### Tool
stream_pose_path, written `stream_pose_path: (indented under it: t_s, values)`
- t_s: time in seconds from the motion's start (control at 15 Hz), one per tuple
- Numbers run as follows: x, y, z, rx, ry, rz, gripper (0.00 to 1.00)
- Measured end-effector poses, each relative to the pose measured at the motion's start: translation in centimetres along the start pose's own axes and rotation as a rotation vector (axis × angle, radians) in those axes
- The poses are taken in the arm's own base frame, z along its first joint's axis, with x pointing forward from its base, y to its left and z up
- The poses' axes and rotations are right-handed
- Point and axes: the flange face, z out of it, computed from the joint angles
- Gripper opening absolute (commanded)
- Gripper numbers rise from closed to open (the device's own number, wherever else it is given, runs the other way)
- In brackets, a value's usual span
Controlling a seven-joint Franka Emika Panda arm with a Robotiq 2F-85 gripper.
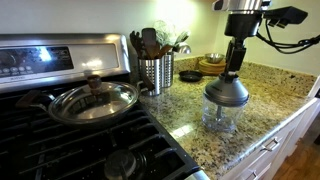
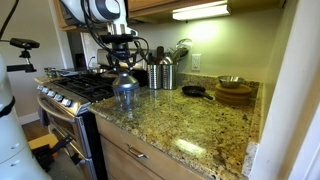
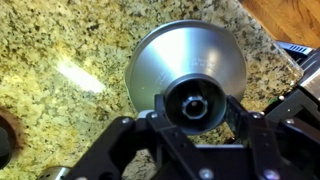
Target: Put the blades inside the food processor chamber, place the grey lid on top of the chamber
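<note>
- The gripper was clenched on the knob of the grey lid, with its fingers pressed against either side (plainest in the wrist view)
- The grey lid sat upright on top of the clear cup and covered its mouth in both exterior views
- The clear cup stood on the speckled granite counter, near the front edge and just beside the stove
- The arm hung vertically above the lid
- A covered pan rested on the stove's burners
- A steel utensil holder, full of tools, stood toward the back, apart from the cup
- Farther along the counter lay a dark skillet and a steel bowl (both near the wall)
</note>
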Motion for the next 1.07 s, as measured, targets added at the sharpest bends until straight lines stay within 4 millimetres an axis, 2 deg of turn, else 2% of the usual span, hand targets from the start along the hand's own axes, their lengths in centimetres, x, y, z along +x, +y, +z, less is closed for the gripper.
stream_pose_path:
  t_s: [0.2, 0.53, 0.6, 0.67, 0.73, 0.87, 1.07]
  values:
    - [0.21, 0.04, 0.76, 0.004, -0.004, -0.002, 0.35]
    - [0.25, 0.06, 0.73, 0.004, -0.003, -0.002, 0.35]
    - [0.25, 0.06, 0.73, 0.003, -0.003, -0.002, 0.57]
    - [0.25, 0.06, 0.73, 0.003, -0.004, -0.003, 0.85]
    - [0.24, 0.06, 0.74, 0.002, -0.005, -0.004, 0.87]
    - [0.2, 0.05, 0.8, -0.001, -0.009, -0.008, 0.98]
    - [0.17, 0.04, 0.65, -0.003, -0.008, -0.009, 1.0]
